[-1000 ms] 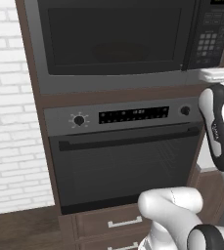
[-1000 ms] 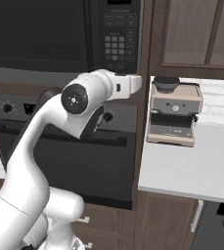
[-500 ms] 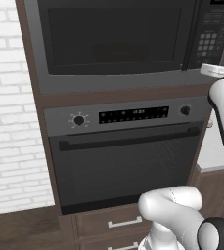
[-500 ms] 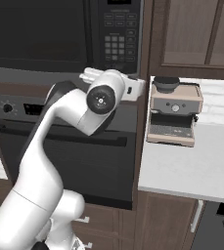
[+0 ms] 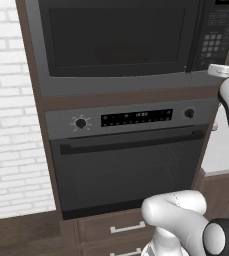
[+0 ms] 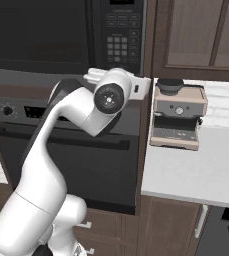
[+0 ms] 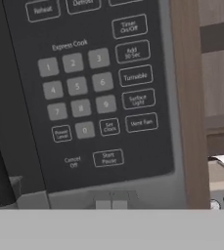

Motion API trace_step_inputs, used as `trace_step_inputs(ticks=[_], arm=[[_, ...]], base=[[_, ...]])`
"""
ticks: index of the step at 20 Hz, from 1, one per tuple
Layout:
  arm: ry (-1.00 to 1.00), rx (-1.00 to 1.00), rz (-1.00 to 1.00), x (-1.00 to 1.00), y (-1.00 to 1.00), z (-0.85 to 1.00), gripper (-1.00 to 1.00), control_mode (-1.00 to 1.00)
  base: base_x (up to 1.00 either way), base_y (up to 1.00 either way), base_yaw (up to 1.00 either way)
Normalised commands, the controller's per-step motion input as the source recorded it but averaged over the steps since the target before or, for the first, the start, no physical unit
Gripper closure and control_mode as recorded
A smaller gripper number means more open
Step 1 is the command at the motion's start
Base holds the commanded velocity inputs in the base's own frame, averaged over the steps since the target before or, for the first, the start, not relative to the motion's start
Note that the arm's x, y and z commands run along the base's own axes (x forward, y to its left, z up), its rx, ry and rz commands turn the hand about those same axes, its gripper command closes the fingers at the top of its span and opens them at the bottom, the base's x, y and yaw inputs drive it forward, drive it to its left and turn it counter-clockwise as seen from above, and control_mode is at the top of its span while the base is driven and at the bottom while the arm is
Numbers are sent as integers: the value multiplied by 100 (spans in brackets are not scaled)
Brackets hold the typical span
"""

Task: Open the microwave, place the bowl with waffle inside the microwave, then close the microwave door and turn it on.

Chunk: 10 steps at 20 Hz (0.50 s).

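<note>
The light in my views is even and soft, with no single lamp that I can find. The microwave door (image 5: 118, 37) is very dark, and through its glass I see only a dull shape. The white brick wall (image 5: 11, 125) is bright and flat. My own arm throws no visible shadow on the oven (image 6: 86, 150) front. The worktop (image 6: 196, 170) is pale, without glare. In my hand view the keypad (image 7: 91, 93) is near and a little blurred, yet the button labels are readable. All pictures are coarse and slightly soft, with no bending at the edges.
</note>
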Motion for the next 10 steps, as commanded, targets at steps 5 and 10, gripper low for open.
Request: trace_step_inputs(ticks=[5, 10], arm=[[0, -4, 0, 0, 0, 19, 100, -100], [0, 0, 0, 0, 0, 18, 100, -100]], base=[[0, 0, 0], [0, 0, 0]])
